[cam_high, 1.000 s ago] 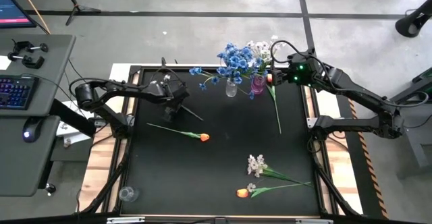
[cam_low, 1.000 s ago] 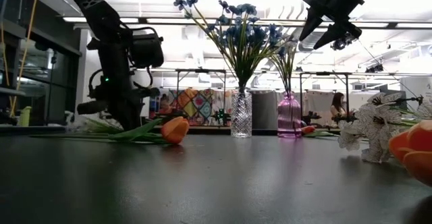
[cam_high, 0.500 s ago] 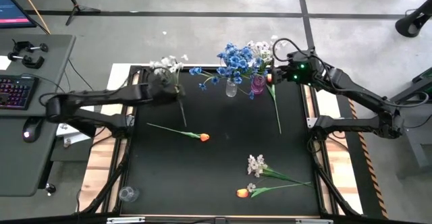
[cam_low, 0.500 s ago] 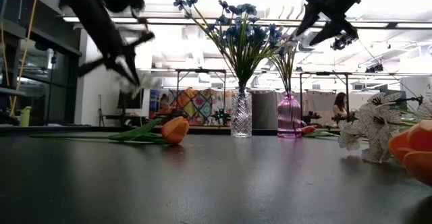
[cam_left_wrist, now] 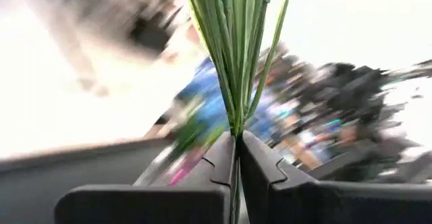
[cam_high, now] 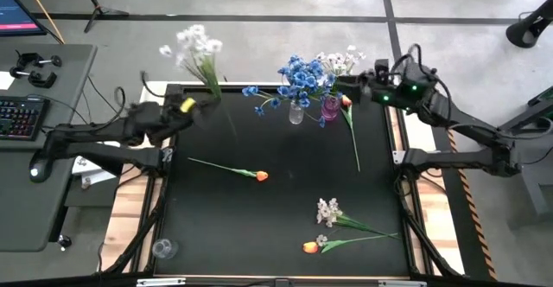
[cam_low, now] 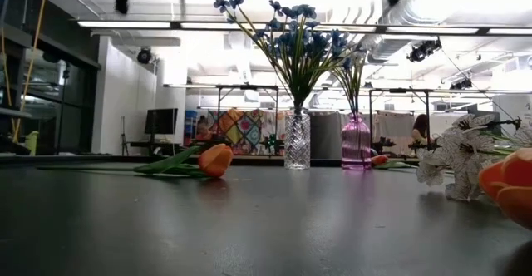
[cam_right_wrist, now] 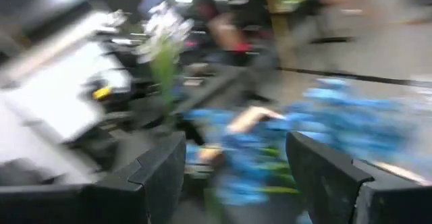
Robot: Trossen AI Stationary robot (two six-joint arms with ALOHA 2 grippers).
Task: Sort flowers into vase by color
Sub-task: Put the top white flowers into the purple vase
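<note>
My left gripper (cam_high: 187, 105) is high above the table's far left corner, shut on a white spray (cam_high: 195, 43) whose blossoms stand past the far edge. In the left wrist view its green stems (cam_left_wrist: 233, 42) rise from the shut fingers. My right gripper (cam_high: 358, 81) is open, high beside the two vases. The clear vase (cam_high: 296, 112) holds blue sprays (cam_high: 302, 75). The pink vase (cam_high: 330, 107) holds white blossoms (cam_high: 339, 60). An orange tulip (cam_high: 260, 175), a white spray (cam_high: 327, 209) and a second tulip (cam_high: 309, 246) lie flat on the mat. A third tulip (cam_high: 346, 101) lies by the pink vase. My left gripper pinches the white spray's bunched green stems (cam_left_wrist: 235, 131) between its two fingers, below the leaves. The spray is lifted clear of the table. The blossoms point up and toward the far edge, and a thin stem end (cam_high: 232, 124) trails past the fingers over the mat.
The black mat (cam_high: 285, 200) has open room at its centre and its near left. A small clear cup (cam_high: 162, 249) stands at the near left corner. A desk with a keyboard (cam_high: 19, 114) stands left of the table.
My left gripper has risen from the mat and swung toward the table's left and far edge, carrying the white spray with it. The spray went from lying on the mat to lifted clear, blossoms up. My right gripper has risen near the vases.
</note>
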